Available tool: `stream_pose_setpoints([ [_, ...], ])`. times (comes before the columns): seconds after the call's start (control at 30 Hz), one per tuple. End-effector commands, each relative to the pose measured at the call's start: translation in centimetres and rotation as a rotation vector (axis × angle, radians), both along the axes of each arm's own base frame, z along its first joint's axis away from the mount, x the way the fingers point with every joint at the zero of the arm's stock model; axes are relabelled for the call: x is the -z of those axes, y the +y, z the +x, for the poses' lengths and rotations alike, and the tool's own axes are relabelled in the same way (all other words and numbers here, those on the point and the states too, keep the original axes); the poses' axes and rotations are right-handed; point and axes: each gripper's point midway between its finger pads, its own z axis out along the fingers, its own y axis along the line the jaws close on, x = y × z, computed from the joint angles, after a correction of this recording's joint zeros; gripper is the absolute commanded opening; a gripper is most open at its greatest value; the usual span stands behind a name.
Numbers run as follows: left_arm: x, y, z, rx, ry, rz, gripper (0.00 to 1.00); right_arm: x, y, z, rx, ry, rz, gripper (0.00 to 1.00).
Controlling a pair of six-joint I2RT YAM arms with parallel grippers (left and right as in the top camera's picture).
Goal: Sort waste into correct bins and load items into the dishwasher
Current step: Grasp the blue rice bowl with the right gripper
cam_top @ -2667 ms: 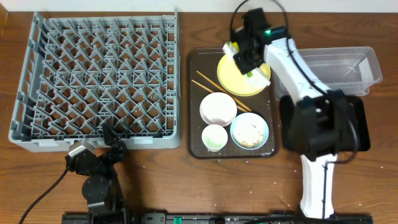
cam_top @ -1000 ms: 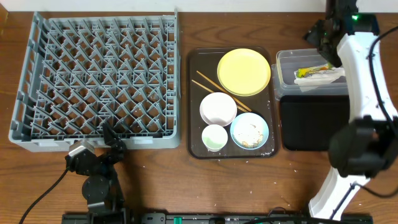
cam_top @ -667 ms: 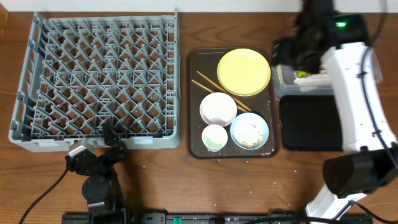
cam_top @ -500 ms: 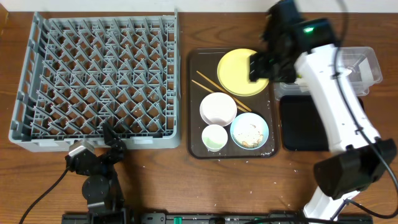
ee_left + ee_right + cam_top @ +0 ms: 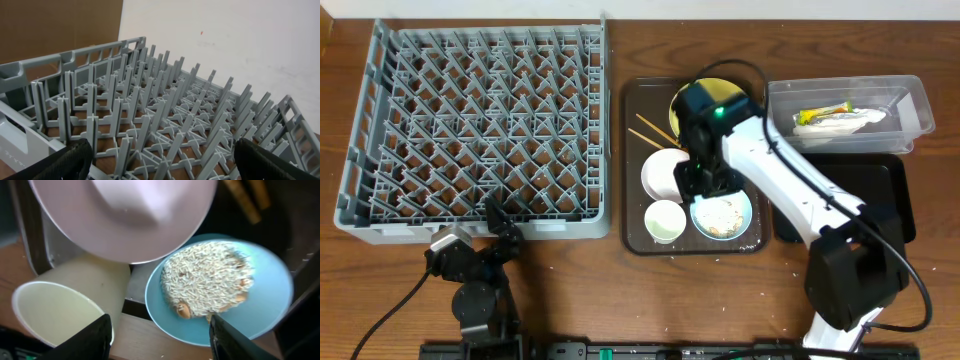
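Observation:
My right gripper hangs open low over the brown serving tray. In the right wrist view the gripper straddles the near rim of the light-blue bowl, which holds rice and tan crumbs. The white bowl lies beyond it, the cup to its left, the chopsticks at the top. The arm hides most of the yellow plate. A wrapper and a napkin lie in the clear tub. My left gripper stands open at the front edge of the dishwasher rack.
The black tray lies in front of the clear tub, partly under my right arm. In the left wrist view the rack's pegs fill the space ahead of the left gripper. Crumbs dot the wooden table near the front.
My right arm has swung from over the clear tub, left and forward, down to the tray by the light-blue bowl, with its jaws narrowing. The left arm has not moved.

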Motion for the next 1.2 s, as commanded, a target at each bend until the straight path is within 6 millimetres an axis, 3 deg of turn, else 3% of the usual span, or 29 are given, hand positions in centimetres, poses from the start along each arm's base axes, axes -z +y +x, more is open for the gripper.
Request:
stream_pose_setpoints([
  [0.0,1.7,0.1,-0.1,-0.005,0.053,0.004,0.92,1.3,0.4,-1.2,-0.011,0.023,-0.016,0.58],
  [0.47,1.7,0.1,-0.1,-0.005,0.053,0.004,0.92,5.3,-0.5,-2.8,-0.056,0.011,-0.084,0.49],
  [0.93,1.7,0.1,-0.1,-0.005,0.053,0.004,0.92,6.6,-0.8,-3.2,-0.114,-0.018,-0.125,0.23],
  [1.17,1.7,0.1,-0.1,-0.005,0.053,0.004,0.92,7.2,-1.2,-3.9,-0.159,-0.043,-0.189,0.19],
])
